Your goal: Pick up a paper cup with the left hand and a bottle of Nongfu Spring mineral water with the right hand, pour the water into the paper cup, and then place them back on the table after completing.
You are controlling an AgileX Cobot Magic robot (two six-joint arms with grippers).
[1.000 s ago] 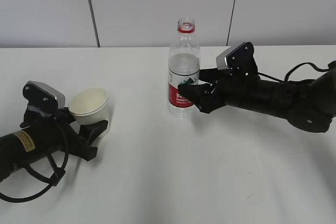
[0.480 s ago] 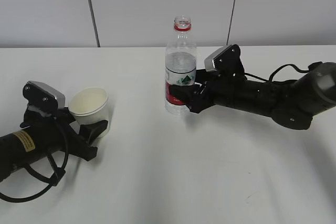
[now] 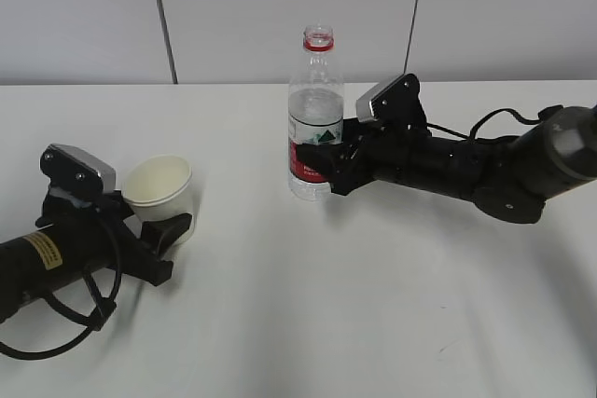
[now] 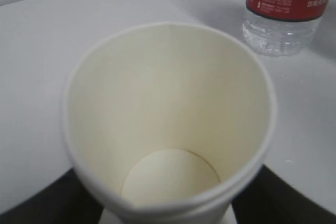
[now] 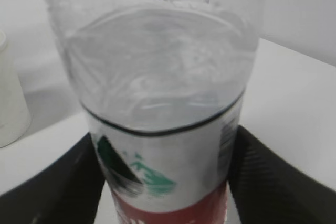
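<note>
- While my right hand (image 3: 328, 163) is around the bottle (image 3: 313, 118) at its red label band, both fingers (image 5: 273, 177) are still closing; the right wrist view shows a black pad on each flank.
- Bottle: upright, uncapped, red neck ring showing, the water (image 5: 157, 72) standing above the label. Whether its base touches the table (image 3: 373, 323) I cannot tell.
- My left hand (image 3: 154, 226) sits around the paper cup (image 3: 160, 195); the left wrist view shows dark fingers (image 4: 47, 203) low on either side of the cup wall. Whether they actually squeeze it I cannot tell.
- Cup (image 4: 168, 114): empty, dry inside, mouth up, on the near left of the table; the bottle stands well apart, far and to the right.
- Judgement on the step in hand: closing the right hand on the bottle. Keep it vertical in transit, since the open neck will spill on any early tilt.
- Grip the cup lightly; thin paper walls buckle easily.
- Tip only once the mouth is over the rim.
</note>
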